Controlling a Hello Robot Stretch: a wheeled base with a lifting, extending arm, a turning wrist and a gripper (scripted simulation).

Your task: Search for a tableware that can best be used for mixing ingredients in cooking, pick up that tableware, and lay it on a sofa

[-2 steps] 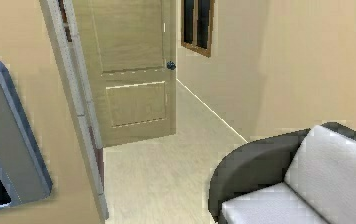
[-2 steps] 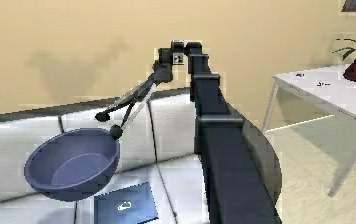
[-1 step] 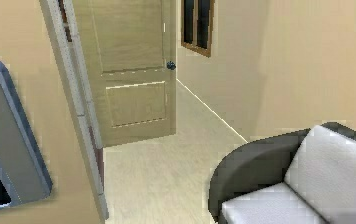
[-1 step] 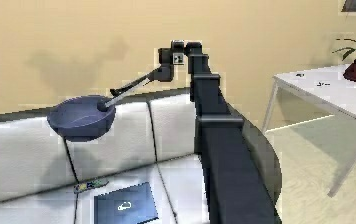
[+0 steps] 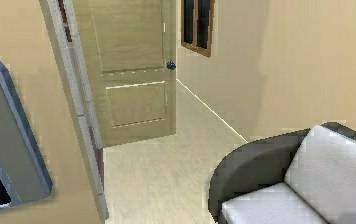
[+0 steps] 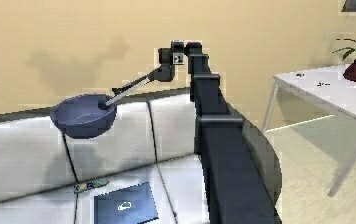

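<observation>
Bowl in the gripper, above the sofa

Forward view: a sofa (image 5: 286, 175) corner sits low at the right, with a door (image 5: 136, 70) beyond. Arm side view: the gripper (image 6: 111, 98) holds a dark blue bowl (image 6: 81, 118) at its fingertips — round, deep, rim up, hanging clear; finger spread cannot be told. The sofa seat lies below the gripper — likely a plain lowering.

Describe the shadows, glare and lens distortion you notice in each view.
Arm side view: grey shadows of the arm and blue bowl fall on the beige wall; no glare. Forward view: even light, and the door frame leans near the picture's left, a lens effect.
</observation>
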